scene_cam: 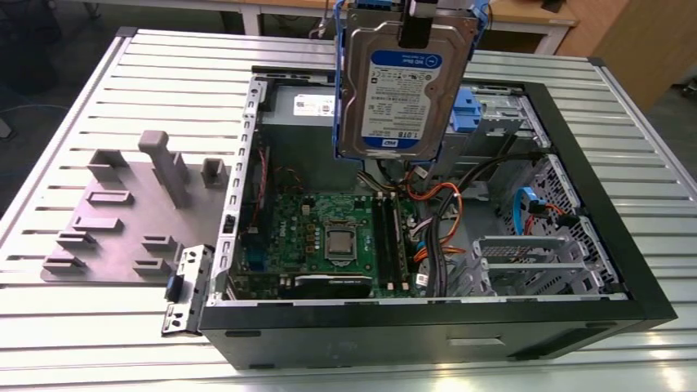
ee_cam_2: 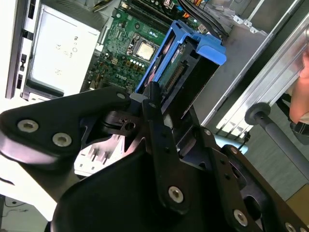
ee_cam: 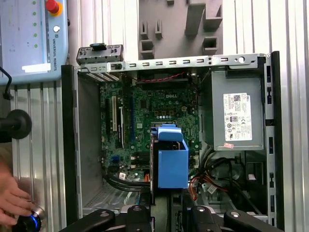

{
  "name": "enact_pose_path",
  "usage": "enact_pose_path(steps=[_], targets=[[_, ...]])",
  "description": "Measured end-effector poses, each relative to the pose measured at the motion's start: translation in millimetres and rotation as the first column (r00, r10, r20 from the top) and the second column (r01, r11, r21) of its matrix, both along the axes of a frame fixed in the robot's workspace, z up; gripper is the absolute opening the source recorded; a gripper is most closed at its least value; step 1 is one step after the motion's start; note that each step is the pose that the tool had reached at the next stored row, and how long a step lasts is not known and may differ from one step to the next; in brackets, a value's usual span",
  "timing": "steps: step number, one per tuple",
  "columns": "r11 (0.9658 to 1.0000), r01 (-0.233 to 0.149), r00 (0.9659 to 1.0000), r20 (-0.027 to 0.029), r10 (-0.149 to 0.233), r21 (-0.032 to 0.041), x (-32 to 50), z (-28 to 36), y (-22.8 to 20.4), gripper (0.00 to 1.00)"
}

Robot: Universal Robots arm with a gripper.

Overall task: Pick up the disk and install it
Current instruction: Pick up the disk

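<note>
Reading from the exterior view's left: a grey moulded fixture (scene_cam: 120,216) lies on the slatted table (scene_cam: 65,327), outside the computer case (scene_cam: 436,331) and just beside its open-frame wall. The motherboard (scene_cam: 326,237) lies flat on the case floor. The power supply (scene_cam: 310,104) sits in the case corner far from the camera.

The disk (scene_cam: 401,90) hangs above the case's open side, roughly over its middle. It is held on edge with its label toward the camera and the blue carrier around its rim, and we see it clear of every part in the case. The gripper (scene_cam: 417,31) is clamped on the disk's upper edge. Orange and black cables (scene_cam: 441,204) run across the case floor below the disk. A blue clip (scene_cam: 466,110) sits inside the case just past the disk. A bare metal drive cage (scene_cam: 534,261) fills the near case corner on the exterior view's right.

In the second wrist view, one black finger (ee_cam_2: 157,121) presses against the carrier's side. In the first wrist view, the disk (ee_cam: 171,162) is over the case interior, over the motherboard's lower edge. Outside the case, a person's hand (ee_cam: 12,203) rests at a blue-lit knob (ee_cam: 33,220).
</note>
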State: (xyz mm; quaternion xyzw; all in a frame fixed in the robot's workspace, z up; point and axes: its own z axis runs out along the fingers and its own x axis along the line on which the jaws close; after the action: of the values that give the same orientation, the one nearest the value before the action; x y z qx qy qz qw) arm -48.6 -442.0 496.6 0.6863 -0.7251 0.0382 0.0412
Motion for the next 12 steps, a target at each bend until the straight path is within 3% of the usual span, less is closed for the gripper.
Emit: enact_pose_path(steps=[2,12], targets=[[1.0000,0.000,1.0000,0.0000,0.000,0.0001,0.0,0.0,-2.3,0.35],[1.0000,0.000,1.0000,0.0000,0.000,0.0001,0.0,0.0,-2.6,0.35]])
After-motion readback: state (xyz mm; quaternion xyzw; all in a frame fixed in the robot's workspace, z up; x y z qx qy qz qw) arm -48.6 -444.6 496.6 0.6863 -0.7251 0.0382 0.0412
